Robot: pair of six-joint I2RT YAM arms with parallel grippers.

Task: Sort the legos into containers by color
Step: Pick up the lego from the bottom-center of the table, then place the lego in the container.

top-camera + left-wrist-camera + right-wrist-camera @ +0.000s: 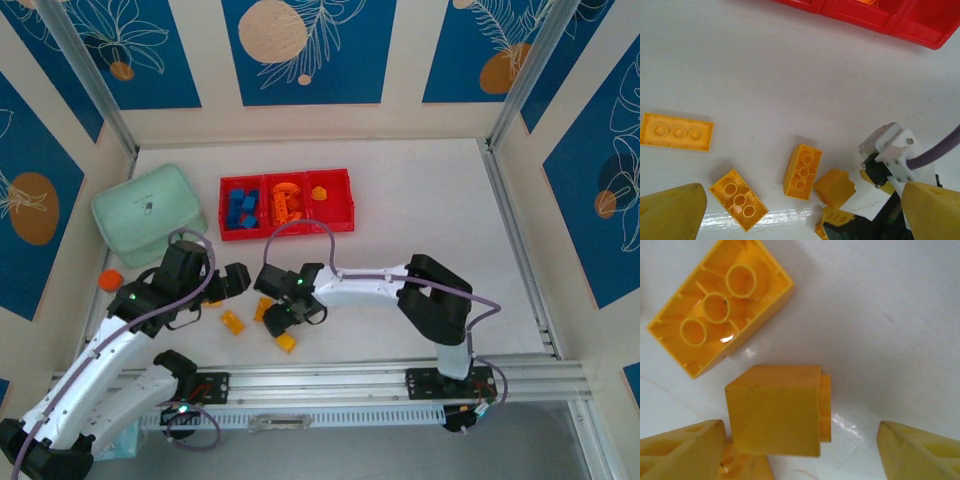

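No text, number or brand can be read. The mint green lidded box (143,210), upper left in the top view, bears a small dark mark, too small to make out. Studs on the yellow legos (802,171) show nothing legible.

Yellow legos (803,172) dot the white table (790,75) beside a bright red tray (337,210) (blue, orange, yellow pieces (284,200) inside) and mint green box (145,212).

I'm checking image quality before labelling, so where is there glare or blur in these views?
Top external: even light, no glare on the table. Left wrist: white sheen on the table by the near yellow brick; the left fingers are soft. Right wrist: bright glints beside the square yellow brick; the right fingers are blurred.
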